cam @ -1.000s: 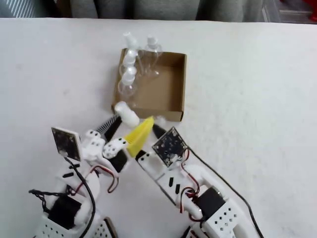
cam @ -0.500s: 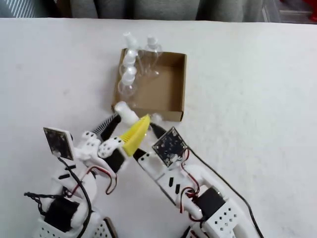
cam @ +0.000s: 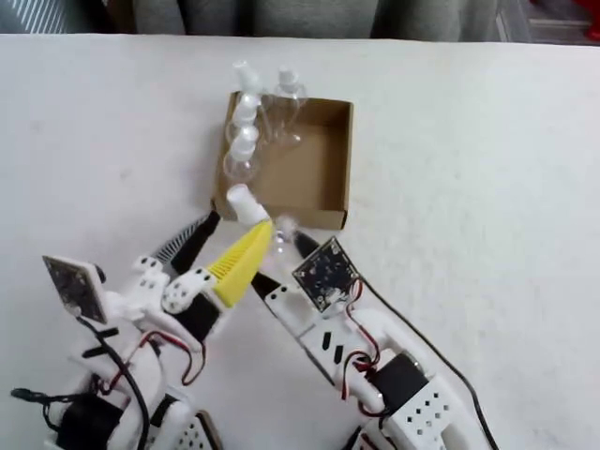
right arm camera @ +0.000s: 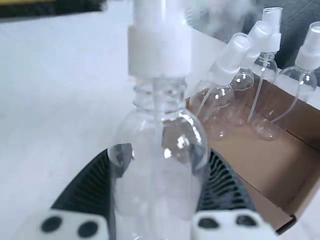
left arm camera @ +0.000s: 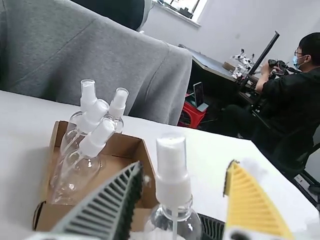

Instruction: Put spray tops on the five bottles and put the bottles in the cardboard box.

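High view: the cardboard box [cam: 314,173] sits mid-counter [cam: 469,141], toward the far edge. Four bottles [cam: 246,141] with tops on lean along its left wall. Just off the box's near edge, the fifth bottle [cam: 281,230] is held above the counter. The left gripper [cam: 239,223] brackets its spray top [cam: 246,203], and the right gripper [cam: 295,239] meets its body from the near side.

Left wrist view: the grey and yellow fingers stand apart on either side of the spray top [left arm camera: 171,160], touching neither side, so this gripper is open. The four capped bottles [left arm camera: 85,145] lean in the box [left arm camera: 127,150] behind.

Right wrist view: the black fingers are clamped on the clear body of the fifth bottle [right arm camera: 160,145]. Its spray top [right arm camera: 159,45] sits on the neck, with thread visible under the collar, so it may need more turning.

Judged so far, four of the five bottles are done. What is left is to finish this top and set the bottle in the box.
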Robot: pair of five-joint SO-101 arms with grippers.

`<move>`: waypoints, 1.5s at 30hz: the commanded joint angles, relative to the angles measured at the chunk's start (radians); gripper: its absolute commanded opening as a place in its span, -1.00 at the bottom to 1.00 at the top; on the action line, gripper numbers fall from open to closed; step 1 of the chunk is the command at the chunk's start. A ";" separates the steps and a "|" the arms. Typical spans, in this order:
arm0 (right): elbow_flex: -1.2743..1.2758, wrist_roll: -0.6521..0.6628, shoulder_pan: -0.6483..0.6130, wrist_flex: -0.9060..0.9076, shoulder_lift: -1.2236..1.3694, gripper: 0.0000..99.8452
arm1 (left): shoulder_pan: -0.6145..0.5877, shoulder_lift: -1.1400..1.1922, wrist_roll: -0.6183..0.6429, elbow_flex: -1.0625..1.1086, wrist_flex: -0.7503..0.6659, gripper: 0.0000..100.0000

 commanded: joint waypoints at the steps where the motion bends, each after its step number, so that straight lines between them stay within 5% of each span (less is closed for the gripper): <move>1: -0.041 -0.011 0.031 -0.008 -0.013 -0.97 | -0.008 -0.001 0.003 -0.094 0.069 -0.48; 4: -0.043 -0.011 0.079 -0.050 -0.013 -0.97 | -0.035 -0.001 0.002 -0.092 0.081 -0.62; 7: -0.040 -0.012 0.117 -0.084 -0.008 -0.97 | -0.130 -0.001 0.002 -0.092 0.075 -0.97; 17: 0.069 -0.012 0.219 -0.384 -0.005 -0.97 | -0.239 -0.001 -0.288 0.028 0.169 -0.96; 26: 0.101 -0.025 0.275 -0.435 -0.004 -0.97 | -0.351 -0.001 -0.304 0.210 0.199 -0.96; 35: 0.135 -0.091 0.308 -0.559 0.010 -0.97 | -0.555 -0.001 -0.347 0.442 -0.077 -0.96; 45: -0.032 -0.098 0.375 -0.828 0.507 -0.97 | -0.596 -0.001 -0.529 0.470 -0.041 -0.96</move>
